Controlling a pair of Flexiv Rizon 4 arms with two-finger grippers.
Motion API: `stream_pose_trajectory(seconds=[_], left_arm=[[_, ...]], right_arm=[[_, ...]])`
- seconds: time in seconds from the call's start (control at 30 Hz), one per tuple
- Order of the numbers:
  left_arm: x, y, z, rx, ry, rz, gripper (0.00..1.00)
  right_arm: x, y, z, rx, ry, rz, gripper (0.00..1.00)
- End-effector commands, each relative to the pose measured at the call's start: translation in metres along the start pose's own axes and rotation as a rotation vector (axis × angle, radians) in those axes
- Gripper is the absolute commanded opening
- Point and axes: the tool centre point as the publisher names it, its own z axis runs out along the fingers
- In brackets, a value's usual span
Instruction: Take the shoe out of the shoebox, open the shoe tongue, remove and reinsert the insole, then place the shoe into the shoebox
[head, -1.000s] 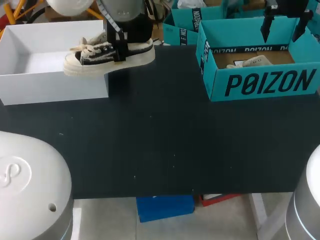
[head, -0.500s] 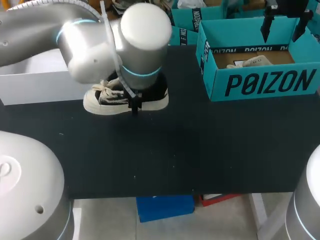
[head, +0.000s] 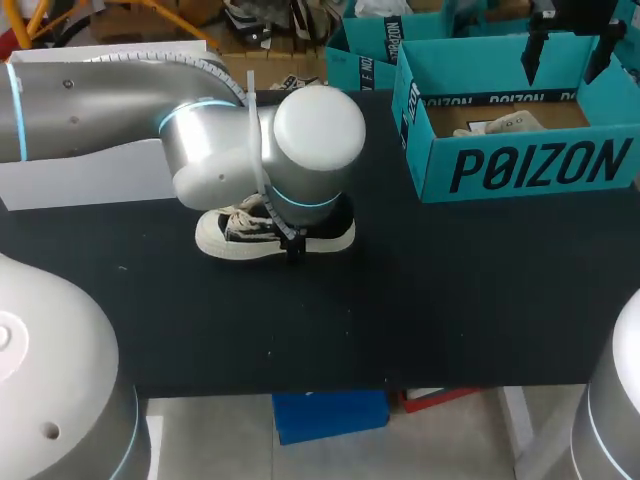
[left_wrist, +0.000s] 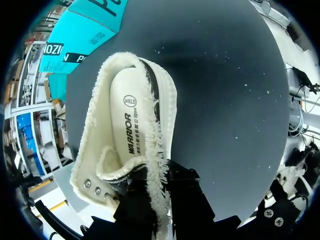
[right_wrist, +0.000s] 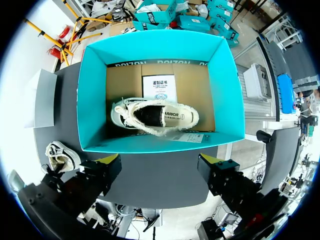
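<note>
A black-and-cream low sneaker (head: 262, 230) lies on or just above the black table, toe pointing left, in front of the white shoebox (head: 90, 172). My left gripper (head: 292, 242) is mostly hidden under its own wrist. The left wrist view shows the left gripper (left_wrist: 157, 197) shut on the frayed side wall of the sneaker (left_wrist: 150, 105), with the white insole (left_wrist: 127, 125) visible inside. My right gripper (head: 565, 50) hangs open above the teal box (head: 530, 165). In its own view the right gripper (right_wrist: 160, 162) stands wide over the near wall of the teal box (right_wrist: 160, 142).
A second cream sneaker (right_wrist: 155, 117) stands upright inside the teal box, on brown card with a paper sheet. That sneaker (head: 500, 125) shows in the head view too. More teal boxes (head: 365, 55) stand at the table's back edge.
My left arm has carried the sneaker from the white shoebox's front rim forward, to the right and down to the table. The right arm has not moved.
</note>
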Motion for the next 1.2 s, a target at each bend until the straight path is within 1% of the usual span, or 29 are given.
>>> stream_pose_trajectory(seconds=[0.03,0.3,0.33,0.37,0.4,0.5,0.6,0.73,0.77,0.83,0.87,0.93,1.0,1.07,1.13,1.17,1.2], left_arm=[[0.003,-0.005,0.008,0.003,0.001,0.013,0.0],[0.01,-0.008,0.02,-0.003,0.034,0.046,0.0],[0.011,-0.008,0.021,-0.004,0.04,0.052,0.15],[0.011,-0.009,0.022,-0.006,0.046,0.064,0.77],[0.012,-0.01,0.023,-0.011,0.047,0.07,1.0],[0.012,-0.01,0.02,0.01,0.06,0.085,1.0],[0.006,-0.005,0.004,0.062,0.092,0.078,1.0],[-0.008,0.003,-0.028,0.154,0.12,0.086,1.0],[-0.011,0.004,-0.036,0.163,0.108,0.095,1.0],[-0.017,0.009,-0.053,0.207,0.125,0.085,1.0],[-0.02,0.013,-0.062,0.22,0.121,0.073,1.0],[-0.028,0.023,-0.079,0.276,0.154,0.043,1.0],[-0.036,0.034,-0.094,0.31,0.161,0.01,1.0],[-0.042,0.046,-0.104,0.337,0.188,-0.028,1.0],[-0.046,0.058,-0.113,0.394,0.218,-0.058,1.0],[-0.048,0.063,-0.115,0.402,0.22,-0.067,1.0],[-0.048,0.068,-0.118,0.44,0.231,-0.073,1.0]], right_arm=[[0.0,0.001,0.0,0.001,-0.001,0.0,1.0],[0.0,0.001,0.0,0.001,-0.001,0.0,1.0],[0.0,0.001,0.0,0.001,-0.001,0.0,1.0],[0.0,0.001,0.0,0.001,-0.001,0.0,1.0],[0.0,0.001,0.0,0.001,-0.001,0.0,1.0],[0.0,0.001,0.0,0.001,-0.001,0.0,1.0],[0.0,0.001,0.0,0.001,-0.001,0.0,1.0],[0.0,0.001,0.0,0.001,-0.001,0.0,1.0],[0.0,0.001,0.0,0.001,-0.001,0.0,1.0],[0.0,0.001,0.0,0.001,-0.001,0.0,1.0],[0.0,0.001,0.0,0.001,-0.001,0.0,1.0],[0.0,0.001,0.0,0.001,-0.001,0.0,1.0],[0.0,0.001,0.0,0.001,-0.001,0.0,1.0],[0.0,0.001,0.0,0.001,-0.001,0.0,1.0],[0.0,0.001,0.0,0.001,-0.001,0.0,1.0],[0.0,0.001,0.0,0.001,-0.001,0.0,1.0],[0.0,0.001,0.0,0.001,-0.001,0.0,1.0]])
